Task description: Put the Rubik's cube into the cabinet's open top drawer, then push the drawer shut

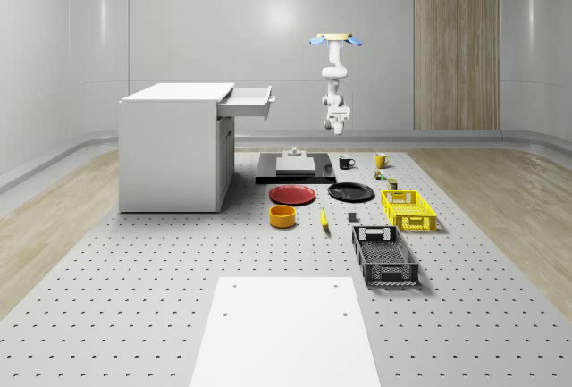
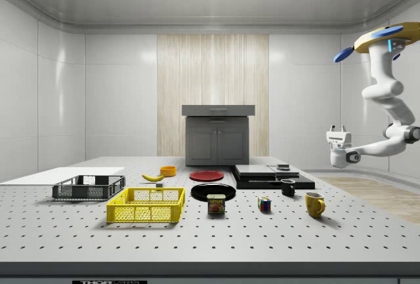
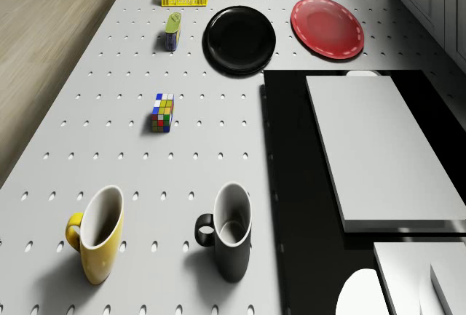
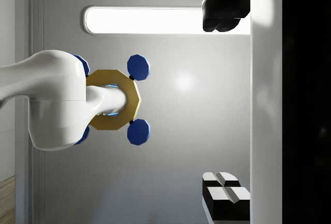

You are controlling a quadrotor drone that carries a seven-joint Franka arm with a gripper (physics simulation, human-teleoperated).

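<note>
Your drone (image 4: 113, 100) has a flat gold octagonal body with round blue rotors at its corners. Beneath it you see a glossy white arm (image 2: 387, 97) of rounded segments, ending in a white end effector (image 2: 337, 138) with dark, grey-padded fingers (image 4: 226, 193).

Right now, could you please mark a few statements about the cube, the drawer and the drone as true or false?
1. The Rubik's cube lies on the perforated table. True.
2. The cabinet's top drawer is pushed shut. False: it stands pulled out.
3. The gripper holds the cube. False: it hangs in the air, apart from the cube.
4. The drone hovers above the table's far end. True.
5. The yellow mug lies tipped over. False: it stands upright beside the black mug.
</note>
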